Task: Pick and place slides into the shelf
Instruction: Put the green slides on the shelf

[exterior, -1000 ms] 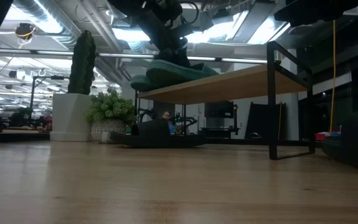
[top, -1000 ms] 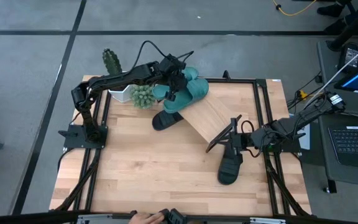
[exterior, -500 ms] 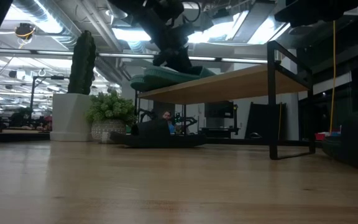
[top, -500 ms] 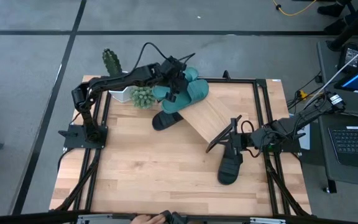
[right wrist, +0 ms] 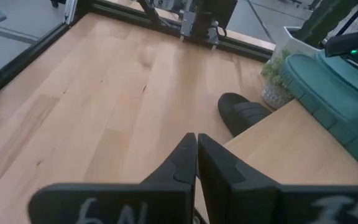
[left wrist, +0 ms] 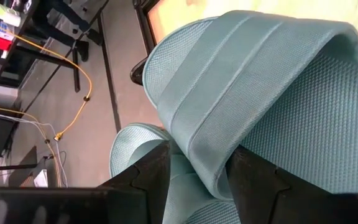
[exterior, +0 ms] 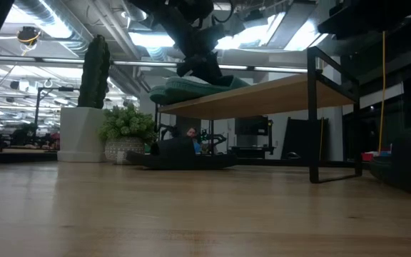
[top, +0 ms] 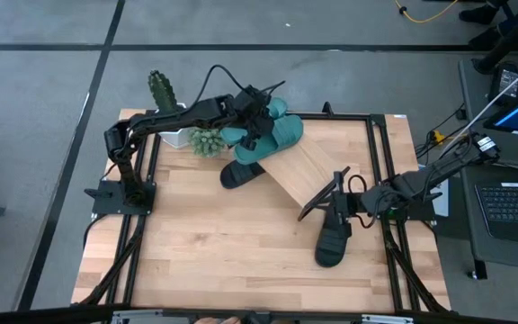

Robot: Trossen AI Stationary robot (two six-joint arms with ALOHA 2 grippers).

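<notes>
Two teal slides (top: 272, 135) sit at the upper end of the slanted shelf (top: 308, 171), upper centre of the high view. I have the left gripper (top: 253, 126) part open around the edge of a ribbed, mesh-textured strap (left wrist: 241, 106); placing looks nearly done, so I would back away next. Both matte black slides (top: 241, 174) wait on the table (top: 196, 243). My right gripper (right wrist: 196, 146) idles closed, lower right.

Shelf (top: 306, 168) carries teal slides (top: 272, 135); table (top: 205, 243), black slides (top: 333, 240).
</notes>
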